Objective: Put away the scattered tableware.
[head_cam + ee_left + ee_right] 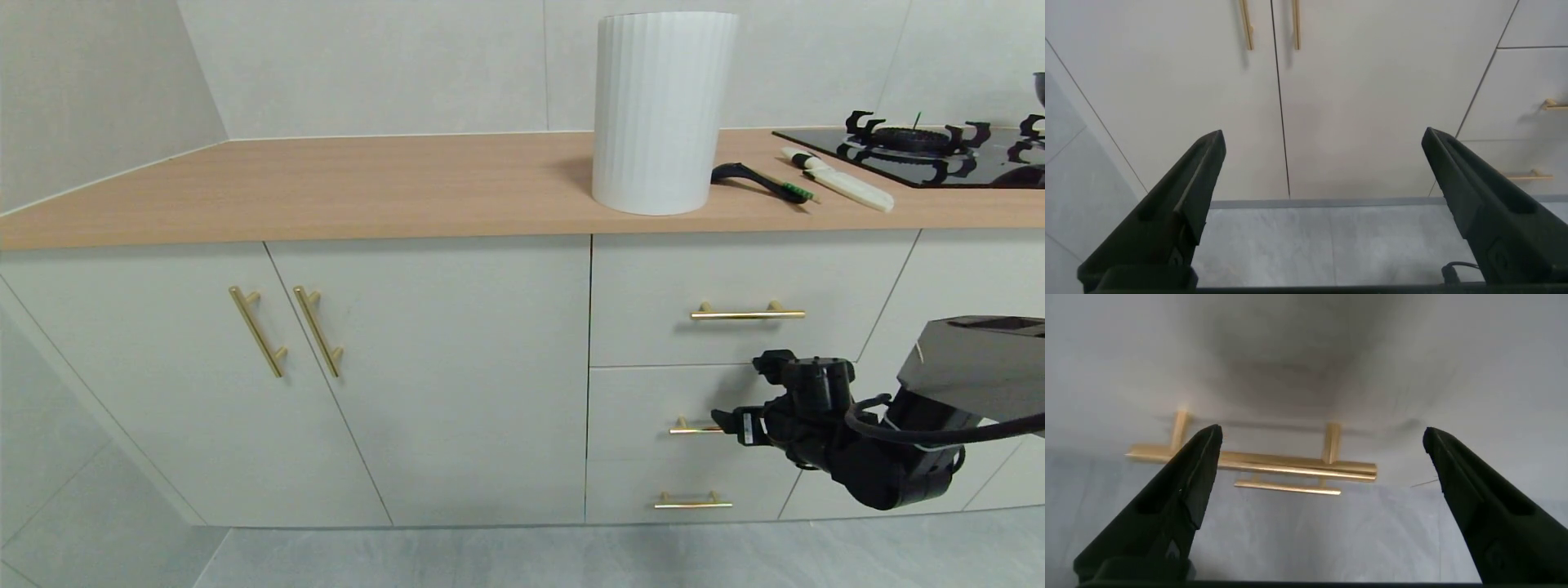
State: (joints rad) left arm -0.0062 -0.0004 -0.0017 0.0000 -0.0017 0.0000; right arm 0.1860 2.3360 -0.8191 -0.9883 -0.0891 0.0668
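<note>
On the wooden counter (326, 188) stands a tall white ribbed holder (661, 114). Just to its right lie a black spoon (739, 173), a green-handled utensil (790, 190) and a white knife (841, 184). My right gripper (722, 423) is low, in front of the drawer stack, at the right end of the middle drawer's brass handle (690, 428). In the right wrist view this gripper (1320, 437) is open and the brass handle (1257, 461) lies close ahead of its fingers. My left gripper (1323, 139) is open and holds nothing, facing the cabinet doors (1282, 98) near the floor.
A black gas hob (914, 147) takes up the counter's far right. The drawer stack has a top handle (747, 313) and a bottom handle (692, 502). Two cabinet doors with slanted brass handles (286, 331) are to the left. Grey tiled floor (522, 559) lies below.
</note>
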